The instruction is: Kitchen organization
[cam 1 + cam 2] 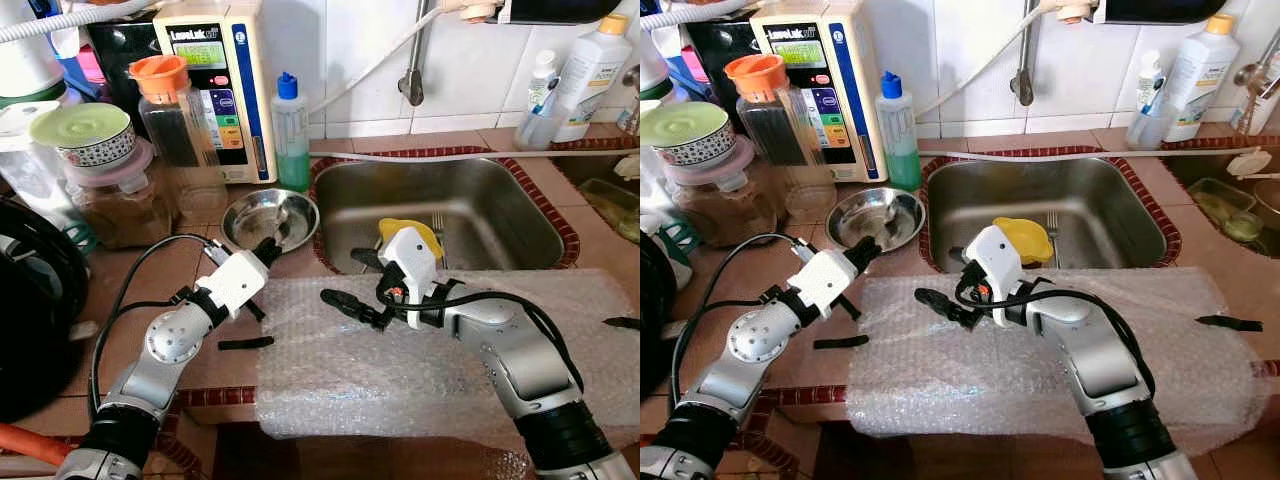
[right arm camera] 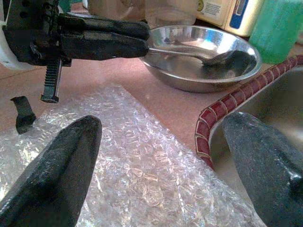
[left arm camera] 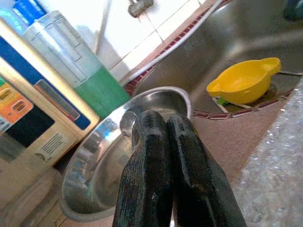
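A steel bowl [image 1: 270,215] sits on the tiled counter left of the sink [image 1: 470,190]. A metal spoon [image 2: 189,53] lies in it, its handle running out over the rim. My left gripper [image 1: 268,248] is at the bowl's near rim, shut on the spoon's handle. My right gripper [image 1: 345,280] hovers open over the bubble wrap [image 1: 400,370] by the sink's near left corner, holding nothing. A yellow cup [image 1: 410,235] and a fork [image 1: 438,225] lie in the sink.
Behind the bowl stand a green soap bottle [image 1: 291,135], a water machine [image 1: 215,80] and a jar with an orange lid [image 1: 180,130]. Black strips lie on the counter [image 1: 245,343] and on the wrap's right edge [image 1: 620,323]. Bottles stand at the back right.
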